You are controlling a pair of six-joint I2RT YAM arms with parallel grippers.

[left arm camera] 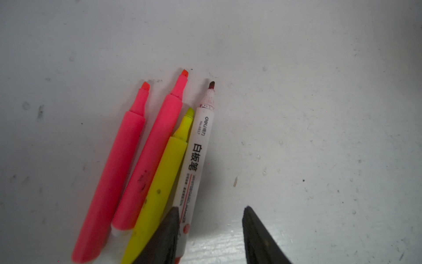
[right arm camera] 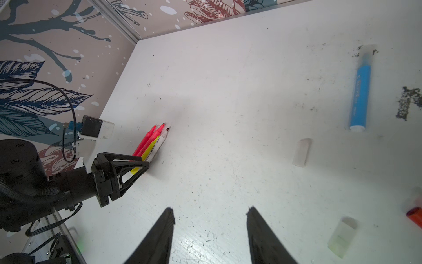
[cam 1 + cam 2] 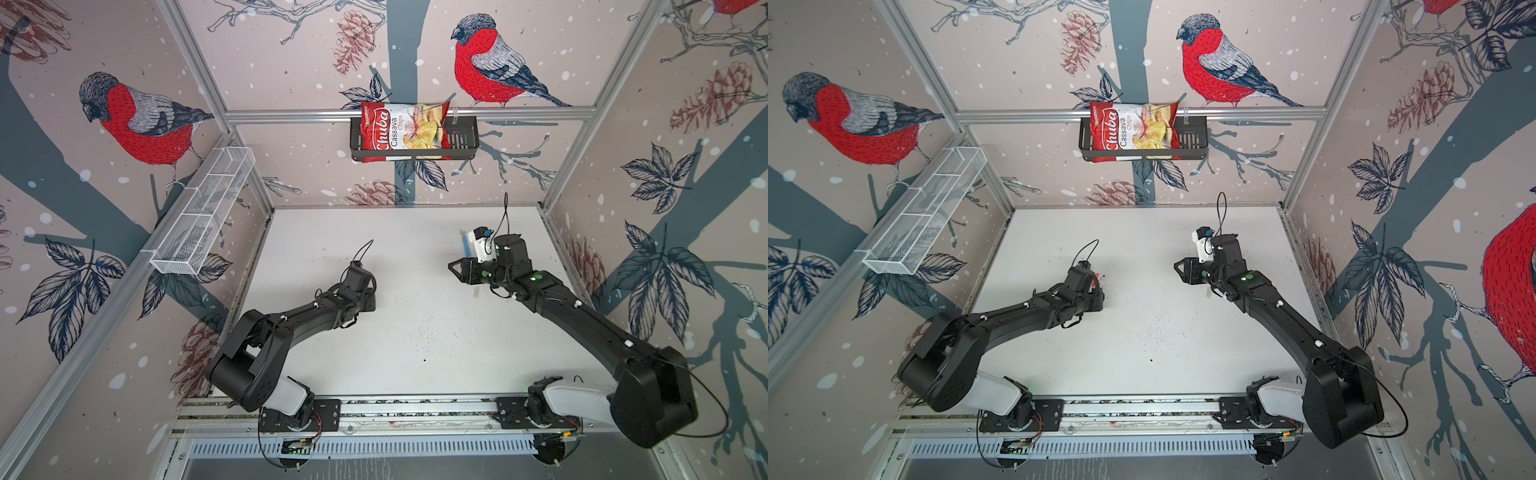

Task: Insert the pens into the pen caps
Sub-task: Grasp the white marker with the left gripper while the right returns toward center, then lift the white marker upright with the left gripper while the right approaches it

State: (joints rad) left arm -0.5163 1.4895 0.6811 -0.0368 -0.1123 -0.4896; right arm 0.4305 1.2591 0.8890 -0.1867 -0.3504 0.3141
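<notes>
Picking step: my left gripper (image 1: 211, 208), jaws apart, seems to straddle the white pen (image 1: 196, 155); next, close squarely. Right gripper (image 2: 210, 208) gapes empty.

Five pens (image 2: 360, 96), three caps (image 2: 301, 152) (loose)

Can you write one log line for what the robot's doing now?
left gripper: jaws open by four uncapped pens | right gripper: open, empty | blue pen: capped

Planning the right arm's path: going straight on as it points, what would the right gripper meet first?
Likely just bare table; the right gripper aims between the bunched pens and a translucent cap. Depth unclear.
</notes>
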